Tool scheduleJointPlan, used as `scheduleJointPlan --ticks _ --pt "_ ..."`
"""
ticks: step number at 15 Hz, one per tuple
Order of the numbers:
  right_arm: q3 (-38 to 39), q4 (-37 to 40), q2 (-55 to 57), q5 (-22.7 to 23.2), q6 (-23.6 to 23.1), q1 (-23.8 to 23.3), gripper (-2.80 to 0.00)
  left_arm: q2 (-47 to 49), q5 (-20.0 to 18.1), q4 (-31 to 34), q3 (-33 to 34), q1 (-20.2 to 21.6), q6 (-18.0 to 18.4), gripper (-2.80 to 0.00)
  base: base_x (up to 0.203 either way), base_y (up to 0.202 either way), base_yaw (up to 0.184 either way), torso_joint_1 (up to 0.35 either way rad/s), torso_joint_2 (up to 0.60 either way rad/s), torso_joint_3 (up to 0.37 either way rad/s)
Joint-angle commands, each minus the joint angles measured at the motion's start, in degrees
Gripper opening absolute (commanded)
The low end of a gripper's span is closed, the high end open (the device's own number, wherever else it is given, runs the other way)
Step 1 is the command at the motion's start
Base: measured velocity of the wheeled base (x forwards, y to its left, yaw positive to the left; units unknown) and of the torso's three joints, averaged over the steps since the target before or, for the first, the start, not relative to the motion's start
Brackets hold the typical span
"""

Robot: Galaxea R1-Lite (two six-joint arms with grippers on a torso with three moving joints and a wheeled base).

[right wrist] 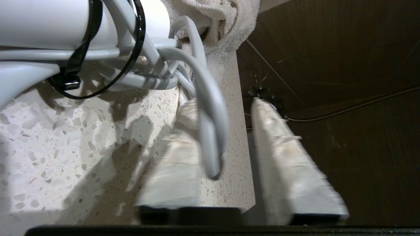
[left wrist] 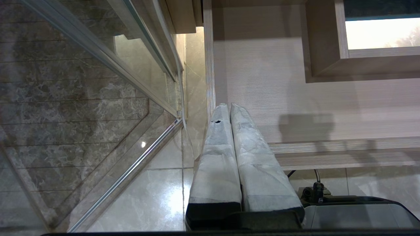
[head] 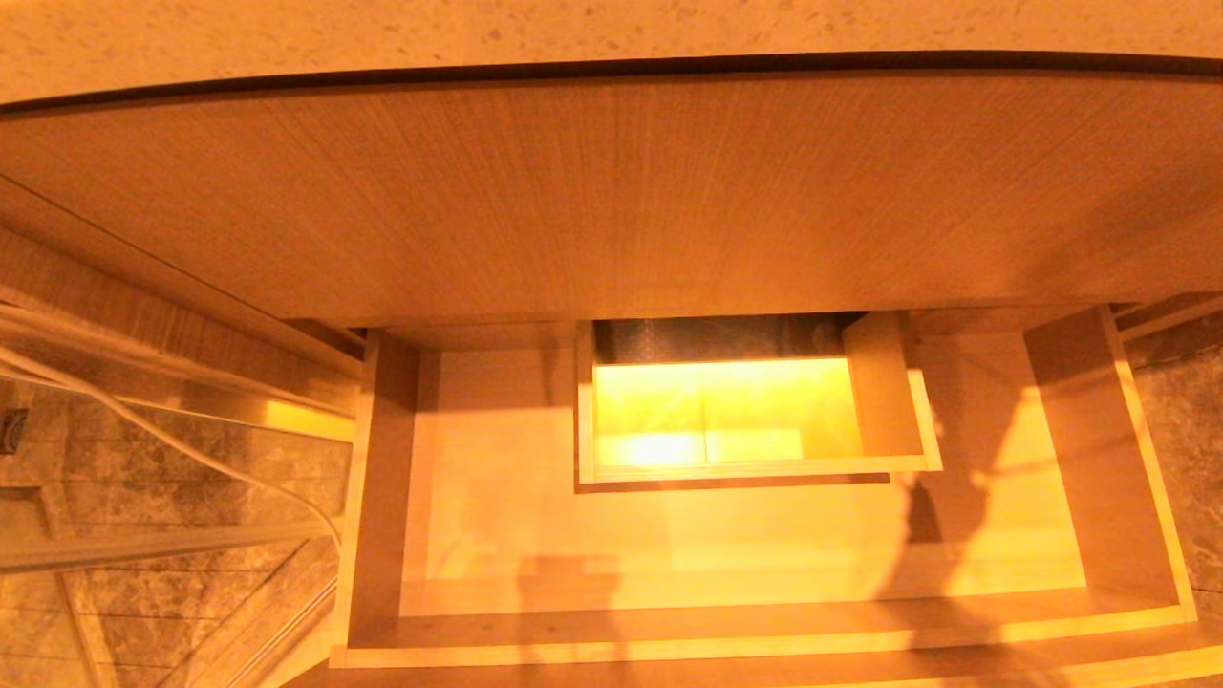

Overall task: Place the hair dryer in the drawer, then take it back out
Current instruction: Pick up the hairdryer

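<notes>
The hair dryer point(right wrist: 42, 29) lies on the speckled worktop point(right wrist: 65, 147) just ahead of the right pincer point(right wrist: 226, 131), whose released fingers straddle a cord loop point(right wrist: 210, 131). The drawer point(head: 755, 631) stands open, empty. The left pincer point(left wrist: 229, 111), clenched, hangs beside the drawer's corner.

Speckled stone countertop point(head: 611, 24) above wood-grain panel point(head: 611, 191); marble-pattern floor tiles point(left wrist: 65, 91), glass partition point(left wrist: 108, 52) at left; warm amber lighting.
</notes>
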Motion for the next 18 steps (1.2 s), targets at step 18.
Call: scheduleJointPlan --ticks 18 --pt "3.89 -1.1 -15.76 0.02 -0.73 -0.41 -2.8 0.0 0.01 -0.02 0.0 0.0 -0.03 -2.8 0.0 0.0 0.0 0.0 0.0 0.0"
